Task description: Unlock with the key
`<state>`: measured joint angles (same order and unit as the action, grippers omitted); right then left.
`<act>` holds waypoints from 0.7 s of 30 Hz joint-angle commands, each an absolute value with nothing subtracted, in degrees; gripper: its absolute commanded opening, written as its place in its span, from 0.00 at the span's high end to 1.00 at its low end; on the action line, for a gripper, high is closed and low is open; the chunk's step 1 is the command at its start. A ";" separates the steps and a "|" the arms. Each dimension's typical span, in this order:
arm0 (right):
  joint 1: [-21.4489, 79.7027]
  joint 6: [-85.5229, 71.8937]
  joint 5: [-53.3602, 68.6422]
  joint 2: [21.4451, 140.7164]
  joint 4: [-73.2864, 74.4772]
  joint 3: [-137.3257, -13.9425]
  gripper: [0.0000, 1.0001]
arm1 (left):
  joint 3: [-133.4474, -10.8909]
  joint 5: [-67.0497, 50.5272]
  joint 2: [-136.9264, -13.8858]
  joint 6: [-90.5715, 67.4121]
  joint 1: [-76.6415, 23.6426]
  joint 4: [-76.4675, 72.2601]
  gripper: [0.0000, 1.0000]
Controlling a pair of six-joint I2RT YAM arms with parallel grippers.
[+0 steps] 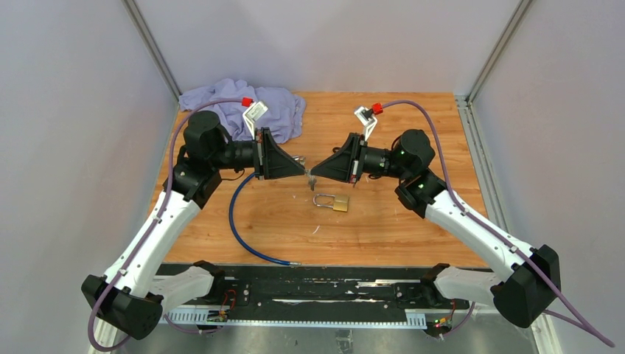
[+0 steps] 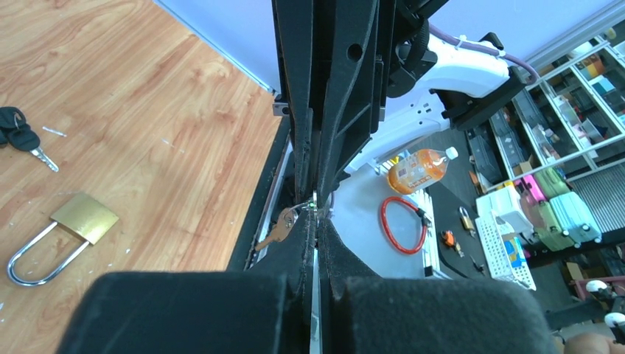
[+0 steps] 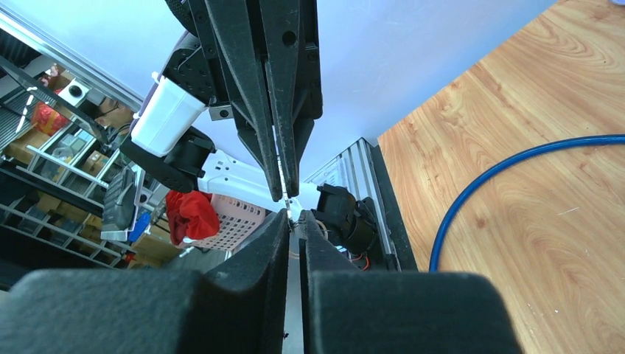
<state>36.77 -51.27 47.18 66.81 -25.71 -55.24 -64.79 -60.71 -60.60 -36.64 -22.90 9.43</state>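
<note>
Left wrist | key (image 2: 277, 230) at left end effector (image 2: 315, 215) tip | padlock (image 2: 82, 218) nearby

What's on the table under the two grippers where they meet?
A brass padlock lies flat there, with black-headed keys beside it. From above the keys are partly covered, seen clearly only by the left wrist camera.

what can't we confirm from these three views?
- Key: in the left wrist view the meeting fingertips cover its ring, so which gripper pinches it is unclear. It is too small in the top view.
- Right gripper: the right wrist view shows only a narrow slit between its fingers. Whether it is closed on anything cannot be told.
- Padlock: keyhole not visible. It is too small from the top, and the left wrist view shows only its flat side.
- Black keys: cut off by the left edge of the left wrist view.
</note>
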 commanded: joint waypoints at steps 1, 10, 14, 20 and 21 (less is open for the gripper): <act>36.73 -51.06 45.04 66.75 -26.72 -56.21 0.95 | -64.68 -62.82 -59.54 -37.27 -22.79 7.32 1.00; 38.32 -52.51 43.90 68.55 -28.37 -55.46 0.81 | -64.75 -62.92 -59.89 -36.99 -22.52 7.45 1.00; 38.32 -52.33 43.25 67.76 -29.52 -54.20 0.77 | -64.86 -62.94 -59.74 -37.00 -22.19 7.38 1.00; 38.28 -53.49 43.35 68.30 -30.35 -54.35 0.96 | -64.94 -63.10 -59.59 -37.31 -22.10 7.19 1.00; 38.30 -53.91 43.60 68.56 -30.92 -54.40 0.99 | -64.89 -63.13 -59.51 -37.35 -22.12 7.01 1.00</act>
